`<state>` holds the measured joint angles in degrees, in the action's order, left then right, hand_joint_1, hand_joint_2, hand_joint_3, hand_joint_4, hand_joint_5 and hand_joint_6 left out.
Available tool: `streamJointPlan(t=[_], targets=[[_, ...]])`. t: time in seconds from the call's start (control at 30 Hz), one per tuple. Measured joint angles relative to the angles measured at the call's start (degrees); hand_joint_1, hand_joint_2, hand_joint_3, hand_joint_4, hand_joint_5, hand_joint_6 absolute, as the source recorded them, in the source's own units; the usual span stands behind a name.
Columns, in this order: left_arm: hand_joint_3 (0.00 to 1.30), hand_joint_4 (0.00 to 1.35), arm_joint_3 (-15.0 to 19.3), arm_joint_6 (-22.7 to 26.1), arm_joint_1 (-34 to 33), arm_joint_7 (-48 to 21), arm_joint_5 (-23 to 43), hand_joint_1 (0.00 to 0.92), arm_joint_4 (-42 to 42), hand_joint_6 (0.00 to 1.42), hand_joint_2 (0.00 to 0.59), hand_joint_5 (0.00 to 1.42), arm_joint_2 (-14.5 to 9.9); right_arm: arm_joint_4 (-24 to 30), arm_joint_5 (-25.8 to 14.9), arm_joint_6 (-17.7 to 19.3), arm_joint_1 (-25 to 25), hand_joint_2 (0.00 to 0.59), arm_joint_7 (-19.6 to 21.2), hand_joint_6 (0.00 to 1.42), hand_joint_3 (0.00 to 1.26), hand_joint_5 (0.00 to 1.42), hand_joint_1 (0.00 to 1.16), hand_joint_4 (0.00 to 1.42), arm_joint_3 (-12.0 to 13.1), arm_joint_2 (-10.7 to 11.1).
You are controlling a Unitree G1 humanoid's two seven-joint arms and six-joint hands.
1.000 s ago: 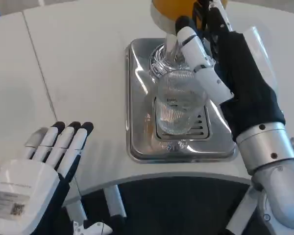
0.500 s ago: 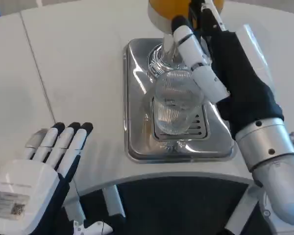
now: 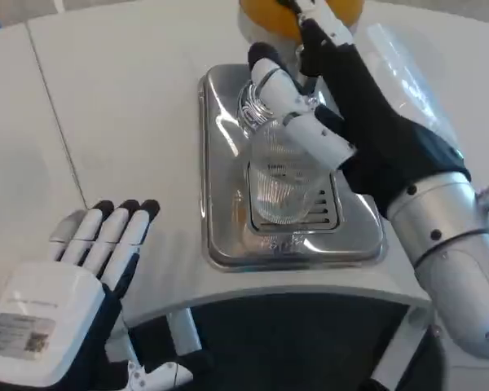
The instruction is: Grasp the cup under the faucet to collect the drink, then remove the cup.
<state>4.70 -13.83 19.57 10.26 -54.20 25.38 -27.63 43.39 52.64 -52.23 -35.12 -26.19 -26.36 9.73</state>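
Cup: clear ribbed glass cup [image 3: 285, 183] on the drip tray's grate, just left of my right fingers.
Left hand: my left hand [image 3: 61, 301] hovers nearest, above the white worktop [image 3: 130, 122], fingers straight, side by side, holding nothing, well apart from the cup.
Right hand: my right hand [image 3: 350, 114] has fingers [image 3: 297, 106] at the dispenser, above the cup, not gripping the cup.
Drip tray: steel drip tray [image 3: 220, 236] under the cup.
Dispenser: orange dispenser [image 3: 265, 16] beyond my right fingers.

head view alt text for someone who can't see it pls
The robot's right hand reaches above a clear ribbed cup standing on a shiny metal drip tray beneath an orange drink dispenser. Its left hand hovers flat over the white table, holding nothing.
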Motion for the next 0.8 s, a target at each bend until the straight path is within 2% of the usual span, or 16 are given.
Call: streamJointPlan(t=[0.1, 0.2, 0.27, 0.4, 0.53, 0.67, 0.8], targets=[[0.00, 0.00, -0.22, -0.05, -0.09, 0.01, 0.01, 0.057, -0.06, 0.06, 0.089, 0.00, 0.06, -0.37, 5.30, -0.16, -1.12, 0.487, -3.67, 0.01, 0.10, 0.01, 0.00, 0.00, -1.85, 0.21], [0.00, 0.00, -0.40, -0.05, -0.25, 0.04, 0.01, 0.056, -0.07, 0.06, 0.089, 0.00, 0.28, -1.56, 12.22, 0.11, -2.74, 0.498, -9.07, 0.02, 0.10, 0.01, 0.00, 0.00, -3.62, -0.09], [0.00, 0.00, -0.50, -0.05, -0.26, 0.05, 0.01, 0.055, -0.07, 0.06, 0.089, 0.00, 0.49, -2.33, 14.93, 1.00, -2.92, 0.502, -11.18, 0.02, 0.10, 0.01, 0.00, 0.00, -4.13, -0.48], [0.00, 0.00, -0.96, -0.05, -0.33, 0.12, -0.01, 0.054, -0.08, 0.06, 0.089, 0.00, 0.74, -3.44, 22.53, 4.65, -3.08, 0.509, -17.08, 0.02, 0.11, 0.01, 0.00, 0.01, -4.28, -2.77], [0.00, 0.00, -1.34, 0.07, -1.31, 0.39, -0.05, 0.053, -0.77, 0.06, 0.082, 0.00, 1.69, -4.73, 28.06, 8.55, -3.48, 0.515, -21.91, 0.02, 0.11, 0.01, 0.00, 0.01, -3.15, -5.81], [0.00, 0.00, -1.89, 1.05, -3.04, 0.42, -0.14, 0.048, -1.99, 0.06, 0.080, 0.00, 2.66, -4.88, 31.38, 11.95, -3.55, 0.520, -25.24, 0.02, 0.11, 0.01, 0.00, 0.01, -1.18, -8.24], [0.00, 0.00, -3.12, 2.11, -5.80, 0.68, -0.24, 0.000, -3.31, 0.06, 0.054, 0.00, 3.84, -4.87, 33.19, 15.11, -3.54, 0.523, -27.60, 0.02, 0.12, 0.01, 0.00, 0.01, 1.22, -10.53]])
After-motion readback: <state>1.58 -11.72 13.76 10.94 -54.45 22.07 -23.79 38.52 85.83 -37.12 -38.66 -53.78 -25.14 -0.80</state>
